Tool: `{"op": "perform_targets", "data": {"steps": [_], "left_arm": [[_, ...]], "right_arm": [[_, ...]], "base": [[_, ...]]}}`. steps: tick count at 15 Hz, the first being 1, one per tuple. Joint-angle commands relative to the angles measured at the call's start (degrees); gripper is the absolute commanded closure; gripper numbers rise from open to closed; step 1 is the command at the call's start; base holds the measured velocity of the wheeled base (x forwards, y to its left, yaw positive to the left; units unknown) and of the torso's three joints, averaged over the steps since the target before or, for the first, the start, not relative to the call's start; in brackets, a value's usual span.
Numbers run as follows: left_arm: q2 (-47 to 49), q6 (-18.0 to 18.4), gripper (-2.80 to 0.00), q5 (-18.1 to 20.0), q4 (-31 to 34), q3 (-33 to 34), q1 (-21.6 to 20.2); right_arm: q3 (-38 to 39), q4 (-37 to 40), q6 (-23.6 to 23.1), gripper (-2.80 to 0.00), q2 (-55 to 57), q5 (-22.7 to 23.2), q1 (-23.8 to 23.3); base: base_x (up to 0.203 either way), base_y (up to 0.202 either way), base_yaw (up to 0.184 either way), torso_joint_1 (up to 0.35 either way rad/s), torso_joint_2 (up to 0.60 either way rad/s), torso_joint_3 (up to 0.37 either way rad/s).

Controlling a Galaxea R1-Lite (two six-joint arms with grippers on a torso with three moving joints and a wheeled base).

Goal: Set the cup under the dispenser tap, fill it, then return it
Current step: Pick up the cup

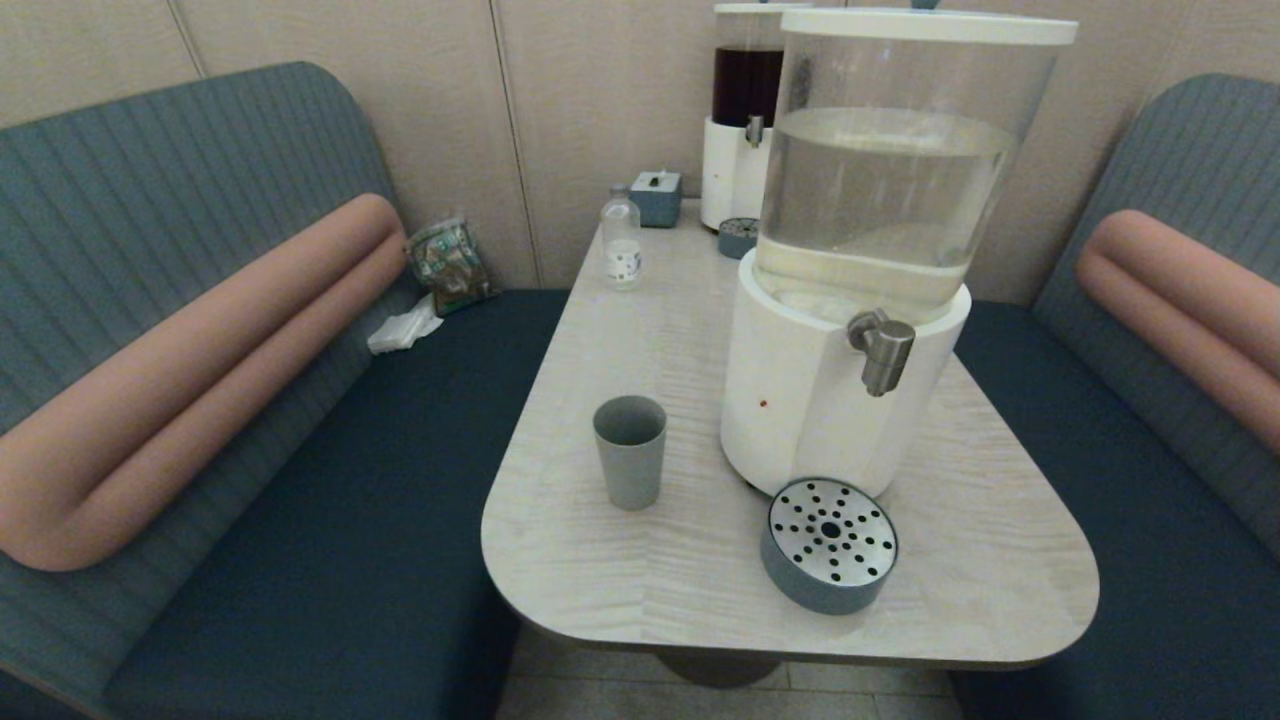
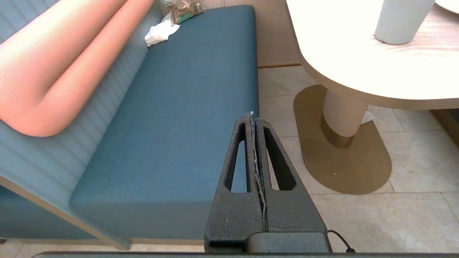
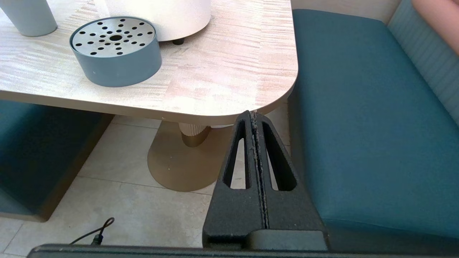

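The grey-blue cup point(image 1: 630, 452) stands upright and empty on the table, left of the big dispenser's white base point(image 1: 800, 400). Its lower part also shows in the left wrist view, cup point(image 2: 400, 19), and in the right wrist view, cup point(image 3: 28, 16). The brushed-steel dispenser tap point(image 1: 884, 352) juts from the base, above a round blue drip tray point(image 1: 829, 543) with a perforated steel top, drip tray point(image 3: 116, 50). Neither arm shows in the head view. My left gripper point(image 2: 254, 115) hangs shut and empty below the table's left near edge. My right gripper point(image 3: 253, 114) is shut and empty below its right near corner.
At the back stand a dark-liquid dispenser point(image 1: 745, 130), a small clear bottle point(image 1: 622, 240), a grey box point(image 1: 656, 197) and a second drip tray point(image 1: 738, 237). Blue benches point(image 1: 350, 520) flank the table point(image 1: 650, 590); its pedestal point(image 2: 342, 114) stands on tiled floor.
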State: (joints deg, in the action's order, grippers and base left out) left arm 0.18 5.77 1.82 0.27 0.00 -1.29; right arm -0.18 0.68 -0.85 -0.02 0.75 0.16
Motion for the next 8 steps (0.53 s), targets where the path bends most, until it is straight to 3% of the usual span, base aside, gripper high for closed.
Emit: {"op": "perform_targets", "data": {"steps": [1,5,7,8], "left_arm": [[0.1,0.0,0.0,0.1,0.1,0.0,0.0],[0.1,-1.0,0.0,0.0,0.0,-0.1,0.1],[0.1,-4.7,0.0,-0.3,0.1,0.0,0.0],[0.1,-4.7,0.0,-0.5,0.1,0.0,0.0]], "right_arm": [[0.0,0.0,0.0,0.0,0.0,0.0,0.0],[0.0,0.0,0.0,0.0,0.0,0.0,0.0],[0.0,0.0,0.0,0.0,0.0,0.0,0.0],[0.0,0.0,0.0,0.0,0.0,0.0,0.0]], "base": [[0.0,0.0,0.0,0.0,0.0,0.0],[0.0,0.0,0.0,0.0,0.0,0.0],[0.0,0.0,0.0,0.0,0.0,0.0],[0.0,0.0,0.0,0.0,0.0,0.0]]}}
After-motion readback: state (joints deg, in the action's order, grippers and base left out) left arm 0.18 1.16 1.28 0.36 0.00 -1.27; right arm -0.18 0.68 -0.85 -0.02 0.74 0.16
